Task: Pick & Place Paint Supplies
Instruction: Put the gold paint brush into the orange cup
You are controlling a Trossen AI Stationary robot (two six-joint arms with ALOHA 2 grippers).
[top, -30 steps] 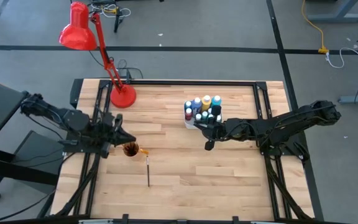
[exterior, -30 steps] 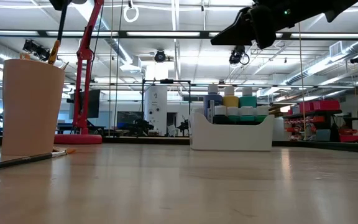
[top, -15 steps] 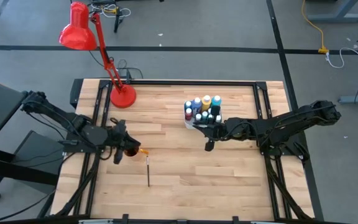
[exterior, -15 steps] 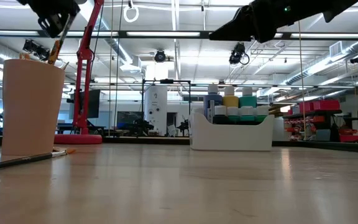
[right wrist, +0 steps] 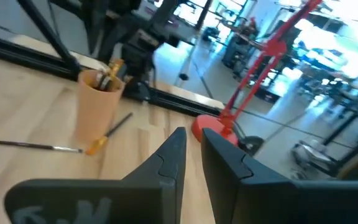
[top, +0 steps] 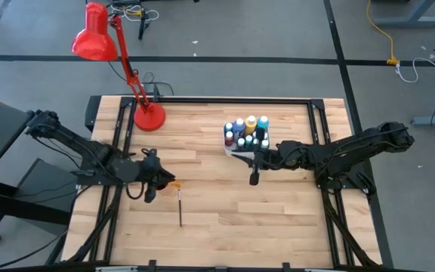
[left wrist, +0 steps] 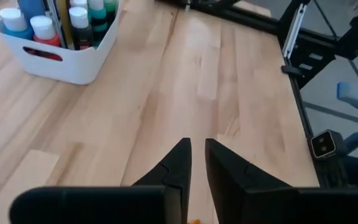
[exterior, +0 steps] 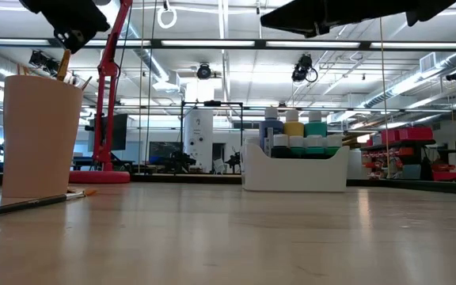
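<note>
Small paint bottles (top: 248, 130) stand upright in the white tray (top: 235, 152), also seen in the low view (exterior: 295, 131) and the left wrist view (left wrist: 42, 25). Thin brushes (right wrist: 107, 71) stand in the orange cup (right wrist: 101, 109). One dark brush (top: 180, 208) lies flat on the table near the cup. Another, with an orange collar (right wrist: 107, 134), lies against the cup's foot. My left gripper (top: 155, 180) hovers over the cup with its fingers (left wrist: 179, 158) nearly together. My right gripper (top: 254, 175) waits, partly open, on the near side of the tray. My left gripper (exterior: 74, 32) stands right above the upper end of a brush (exterior: 63, 63) that sticks out of the cup (exterior: 42, 134). Whether the fingers touch that brush, I cannot tell. The left wrist view shows nothing between the fingertips.
A red desk lamp stands with its base (top: 149, 117) at the table's far left, its arm rising behind the cup (exterior: 109, 87). Bare wood stretches between cup and tray and toward the near edge. Black frame rails (top: 202, 100) border the table.
My left gripper has moved toward the table's right, over the orange cup, and come down. The brush that stood tall under it has sunk lower into the cup. My right gripper has risen slightly near the tray.
</note>
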